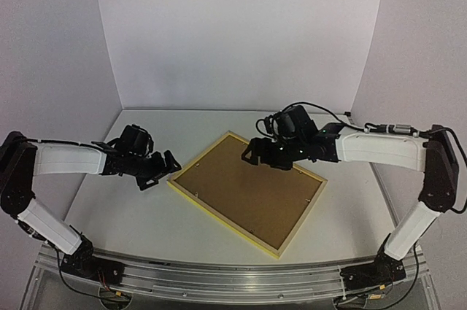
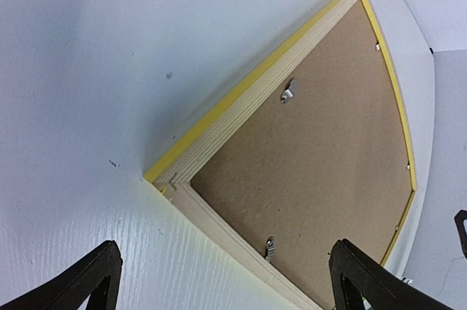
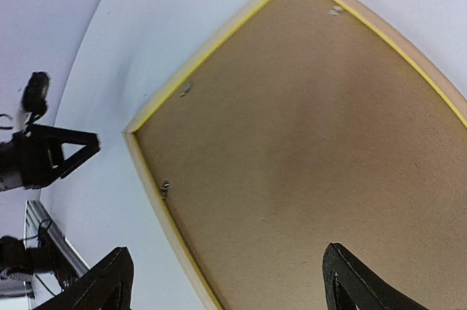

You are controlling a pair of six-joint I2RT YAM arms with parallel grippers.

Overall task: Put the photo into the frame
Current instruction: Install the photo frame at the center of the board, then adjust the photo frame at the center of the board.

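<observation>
The frame (image 1: 219, 217) lies back-up in the middle of the table, its yellow wooden edges around a brown backing board (image 1: 252, 193). The photo is not visible in any view. My left gripper (image 1: 162, 171) is open and empty, just left of the frame's left corner. In the left wrist view my left gripper (image 2: 226, 266) straddles that corner of the frame (image 2: 241, 98). My right gripper (image 1: 263, 158) is open and empty, hovering over the frame's far part. In the right wrist view my right gripper (image 3: 226, 266) is above the backing board (image 3: 306, 120).
Small metal clips (image 2: 290, 91) (image 2: 270, 248) sit along the frame's inner edge on the backing board (image 2: 321, 135). The frame's edge (image 3: 149, 179) and my left gripper (image 3: 66, 153) show in the right wrist view. White walls enclose the white table (image 1: 124, 208).
</observation>
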